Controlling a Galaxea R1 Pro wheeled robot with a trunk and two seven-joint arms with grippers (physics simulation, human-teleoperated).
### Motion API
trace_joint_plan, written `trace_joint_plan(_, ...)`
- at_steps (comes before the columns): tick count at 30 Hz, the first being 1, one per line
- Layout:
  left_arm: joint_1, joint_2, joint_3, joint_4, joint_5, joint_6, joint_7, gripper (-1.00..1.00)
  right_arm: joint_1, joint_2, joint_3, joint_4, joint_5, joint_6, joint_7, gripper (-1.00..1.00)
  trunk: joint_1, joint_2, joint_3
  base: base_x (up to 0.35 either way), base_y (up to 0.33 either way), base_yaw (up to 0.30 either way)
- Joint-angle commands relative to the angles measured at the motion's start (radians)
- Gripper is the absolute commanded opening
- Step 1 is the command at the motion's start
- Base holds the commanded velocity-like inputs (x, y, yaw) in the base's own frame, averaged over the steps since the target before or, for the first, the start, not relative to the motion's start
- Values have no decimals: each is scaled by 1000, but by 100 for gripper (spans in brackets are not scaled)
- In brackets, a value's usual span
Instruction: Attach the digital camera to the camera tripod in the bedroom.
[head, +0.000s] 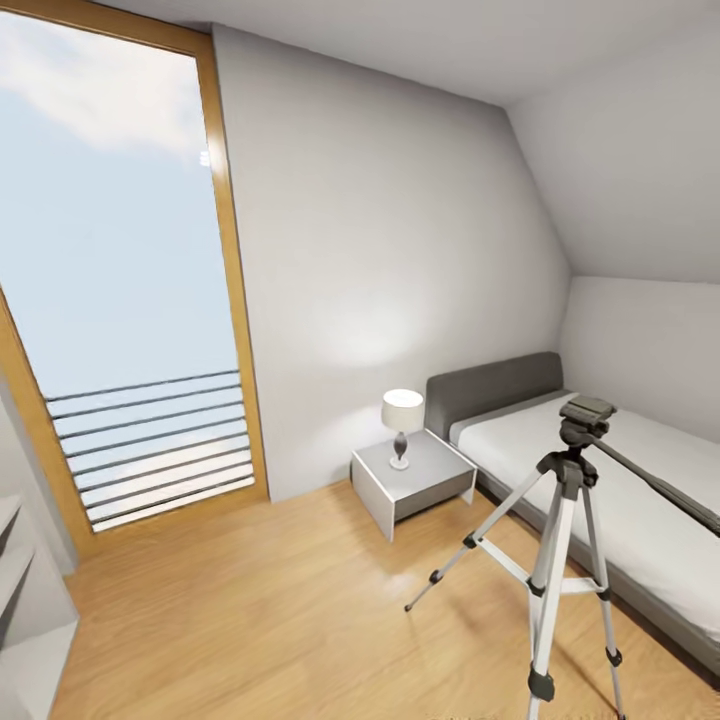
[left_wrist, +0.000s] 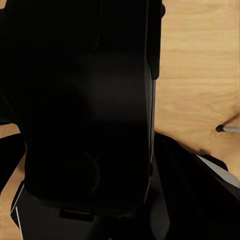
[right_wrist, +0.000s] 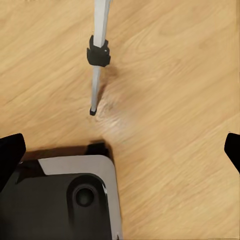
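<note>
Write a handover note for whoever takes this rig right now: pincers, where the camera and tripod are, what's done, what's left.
Right pincer: open, empty, above the floor near a tripod leg.
Left pincer: state can't be told; a black boxy thing, likely the digital camera, sits close against its wrist view.
Camera tripod: standing beside the bed, head plate bare.
Done: robot is at the tripod.
Left: seat the camera on the plate.

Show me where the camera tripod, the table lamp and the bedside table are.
camera tripod (head: 566, 480): head view, black hub where the legs join.
table lamp (head: 402, 411): head view, white shade.
bedside table (head: 430, 468): head view, grey top.
</note>
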Motion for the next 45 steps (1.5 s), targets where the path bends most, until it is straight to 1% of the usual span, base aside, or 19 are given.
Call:
trace_joint_plan(1, 0, 0, -8, 0, 9, 1, -4, -100, -1, 0, 8, 3, -11, -5, 5, 100, 0, -1, 0, 1, 1, -238)
trace_joint_plan(45, 0, 0, -8, 0, 8, 1, -4, -100, -1, 0, 8, 3, -11, -4, 5, 100, 0, -1, 0, 0, 0, -281)
